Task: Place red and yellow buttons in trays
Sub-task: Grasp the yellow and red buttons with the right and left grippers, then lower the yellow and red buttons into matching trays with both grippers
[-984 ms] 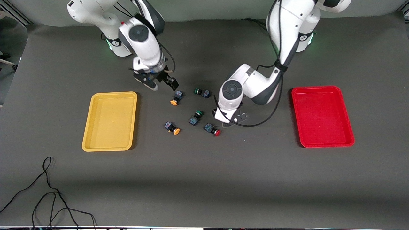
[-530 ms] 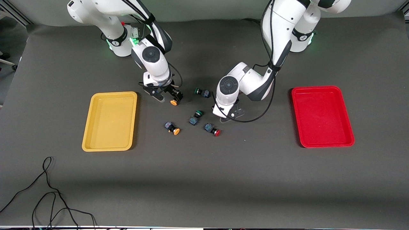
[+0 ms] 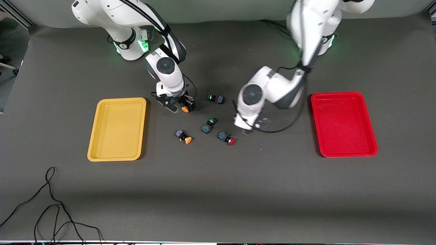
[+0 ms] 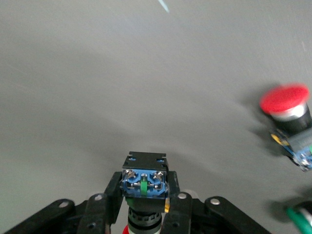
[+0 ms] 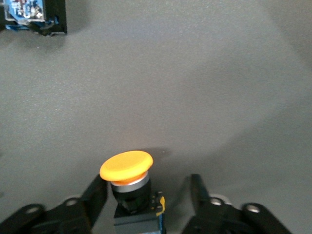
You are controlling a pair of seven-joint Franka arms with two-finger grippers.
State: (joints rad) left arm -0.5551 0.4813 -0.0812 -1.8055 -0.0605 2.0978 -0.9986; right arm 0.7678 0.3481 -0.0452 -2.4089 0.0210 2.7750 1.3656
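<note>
Orange-capped black push-button (image 5: 126, 165) sits inside the right gripper's (image 5: 147, 187) parted fingers (image 5: 95, 192), open grey mat (image 5: 219, 73) around. Left gripper (image 4: 144, 184) clamps a blue-based button (image 4: 145, 161), cap mostly hidden.

The desk (image 3: 218, 190) carries a dark grey matte cover across its full surface. A pale grey-green wall (image 3: 218, 8) runs along the desk edge at the robot bases. A loose black cable (image 3: 51, 204) lies coiled on the desk near the front camera, toward the right arm's end. Lighting is even and diffuse.
</note>
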